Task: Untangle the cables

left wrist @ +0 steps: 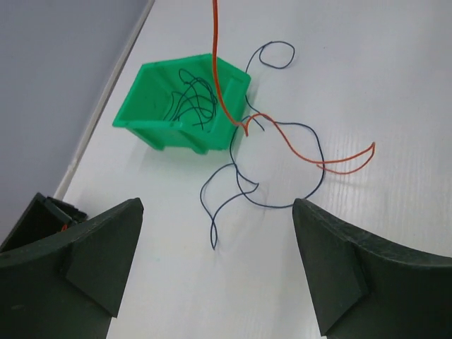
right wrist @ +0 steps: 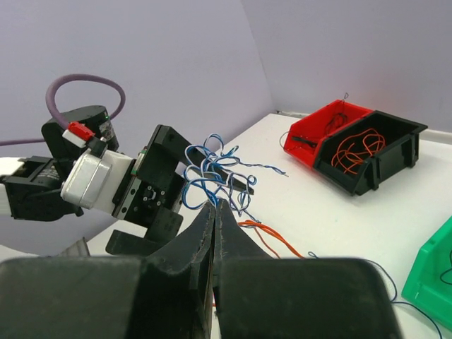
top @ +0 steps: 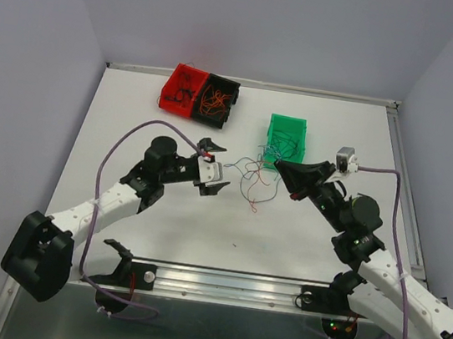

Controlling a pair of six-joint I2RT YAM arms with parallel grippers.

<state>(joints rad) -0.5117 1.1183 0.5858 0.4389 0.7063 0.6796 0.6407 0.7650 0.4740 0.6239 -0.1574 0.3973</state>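
Note:
A tangle of thin cables [top: 252, 176] lies and hangs between my two grippers in the middle of the table. My right gripper [top: 281, 166] is shut on a bunch of blue and white strands [right wrist: 212, 166], held above the table. Orange strands [right wrist: 272, 239] trail below it. In the left wrist view one orange cable [left wrist: 220, 92] rises out of the top of the frame, and a dark blue cable [left wrist: 244, 189] lies looped on the table. My left gripper [left wrist: 217, 233] is open and empty, just short of the blue loop's end.
A green bin [top: 287, 136] holding dark strands stands right behind the tangle, and also shows in the left wrist view [left wrist: 159, 120]. A red bin [top: 182, 87] and a black bin [top: 219, 99] with orange strands stand at the back left.

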